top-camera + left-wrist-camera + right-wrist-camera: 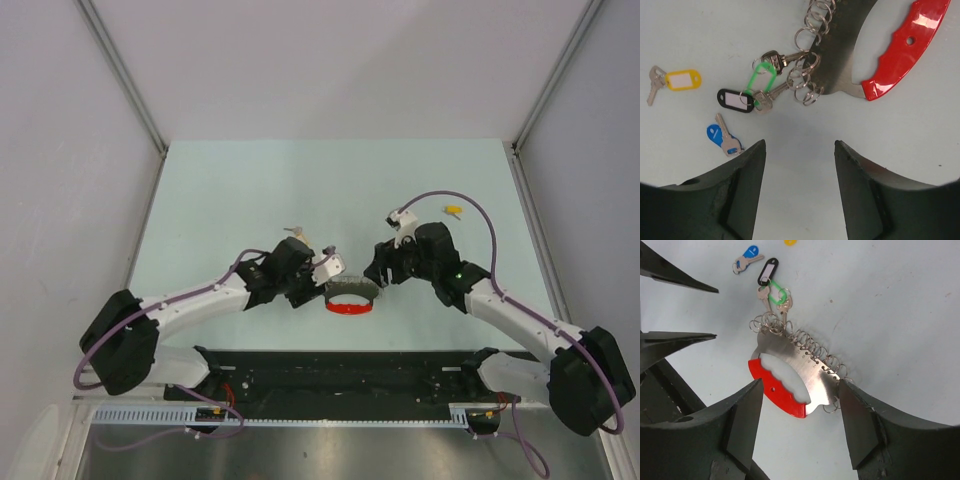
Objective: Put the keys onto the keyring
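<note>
The keyring point(350, 298) lies flat between both arms, a red arc point(905, 47) joined to a metal plate point(800, 365) edged with small split rings. Keys with a green tag point(762, 75) and a black tag point(735, 100) lie against those rings at one end. The yellow-tagged key point(682, 80) and the blue key point(720, 137) lie loose nearby. My left gripper point(800, 145) is open over bare table just short of the keyring. My right gripper point(800, 385) is open, its fingertips point(752, 390) well above the keyring's other end.
A small yellow item point(453, 210) lies at the far right of the table point(230, 190), and a pale one point(297, 232) lies behind the left arm. In the right wrist view, the left gripper's fingers point(680, 337) point in from the left.
</note>
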Robot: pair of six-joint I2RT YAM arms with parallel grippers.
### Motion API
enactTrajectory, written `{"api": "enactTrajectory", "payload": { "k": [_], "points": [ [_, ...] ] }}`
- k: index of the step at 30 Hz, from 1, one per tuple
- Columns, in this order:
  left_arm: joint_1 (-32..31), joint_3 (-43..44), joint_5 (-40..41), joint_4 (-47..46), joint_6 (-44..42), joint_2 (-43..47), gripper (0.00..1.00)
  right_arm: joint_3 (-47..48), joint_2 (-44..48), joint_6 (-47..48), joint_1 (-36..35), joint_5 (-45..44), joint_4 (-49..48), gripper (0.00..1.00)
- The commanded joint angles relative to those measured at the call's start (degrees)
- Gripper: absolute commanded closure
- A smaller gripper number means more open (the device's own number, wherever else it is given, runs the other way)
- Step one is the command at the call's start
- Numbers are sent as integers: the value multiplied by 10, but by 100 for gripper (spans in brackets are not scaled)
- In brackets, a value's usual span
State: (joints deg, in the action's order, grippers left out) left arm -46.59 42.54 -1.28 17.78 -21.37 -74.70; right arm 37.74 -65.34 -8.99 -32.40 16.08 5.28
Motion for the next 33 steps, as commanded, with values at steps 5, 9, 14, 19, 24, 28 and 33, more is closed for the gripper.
{"api": "enactTrajectory", "payload": {
  "k": [5,9,14,19,24,28,33],
  "points": [
    [-31,-2,2,-82,-162,-25,50,-48,60,-42,40,9,-93,33],
    [-31,-11,-37,-83,-184,-40,57,-57,79,-51,51,3,-90,33],
    [-31,-9,-79,-81,-209,-62,60,-62,91,-53,54,-11,-79,33],
    [-29,12,-93,-59,-233,-99,62,-62,86,-54,53,-5,-81,33],
    [-20,15,-98,-69,-238,-113,65,-62,85,-52,53,-3,-78,33],
    [-13,13,-96,-80,-239,-108,65,-61,80,-53,53,4,-82,33],
    [-9,10,-94,-89,-242,-93,65,-61,78,-53,53,7,-83,33]
  ]
}}
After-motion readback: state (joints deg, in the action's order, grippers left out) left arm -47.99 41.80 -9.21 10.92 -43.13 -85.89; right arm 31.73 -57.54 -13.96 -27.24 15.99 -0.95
